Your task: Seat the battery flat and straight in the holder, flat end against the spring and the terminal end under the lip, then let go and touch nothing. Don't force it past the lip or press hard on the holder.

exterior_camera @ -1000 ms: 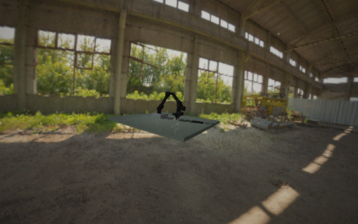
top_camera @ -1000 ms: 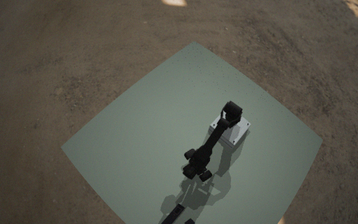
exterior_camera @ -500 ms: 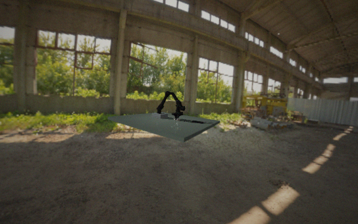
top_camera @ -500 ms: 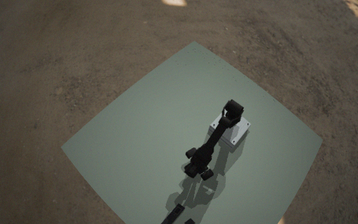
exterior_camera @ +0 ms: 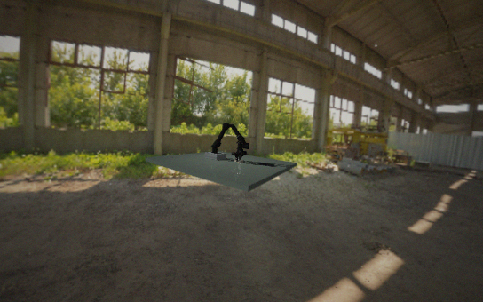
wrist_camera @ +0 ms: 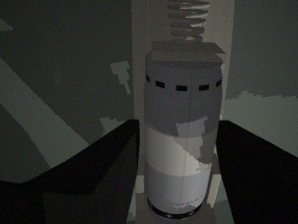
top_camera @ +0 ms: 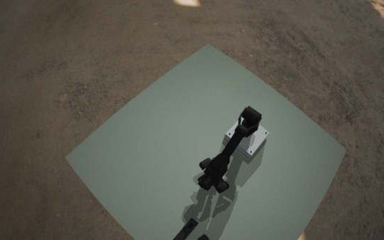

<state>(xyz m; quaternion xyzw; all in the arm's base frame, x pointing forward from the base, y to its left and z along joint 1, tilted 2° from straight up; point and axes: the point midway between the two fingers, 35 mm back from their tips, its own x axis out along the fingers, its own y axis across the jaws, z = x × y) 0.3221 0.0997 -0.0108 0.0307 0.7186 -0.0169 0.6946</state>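
Note:
The battery [wrist_camera: 175, 155], with grey and white bands and a row of black dashes, lies lengthwise along the pale holder [wrist_camera: 141, 192] in the wrist view. Its far end is at the pale block [wrist_camera: 187, 51] in front of the coil spring [wrist_camera: 188, 22]. Its near end has a black ring with plus marks. I cannot tell whether it is fully down or under the lip, which is not clearly visible. My gripper [wrist_camera: 178, 131] [exterior_camera: 239, 160] is open around the battery, one finger on each side; a narrow gap shows at the left finger. The arm hides battery and holder in the top view.
The arm's pale base plate [top_camera: 258, 142] stands on the green table [top_camera: 148, 123]. A dark bar [top_camera: 186, 230] and another dark piece [top_camera: 203, 237] show at the lower picture edge in the top view. The arm's shadow falls over the work area.

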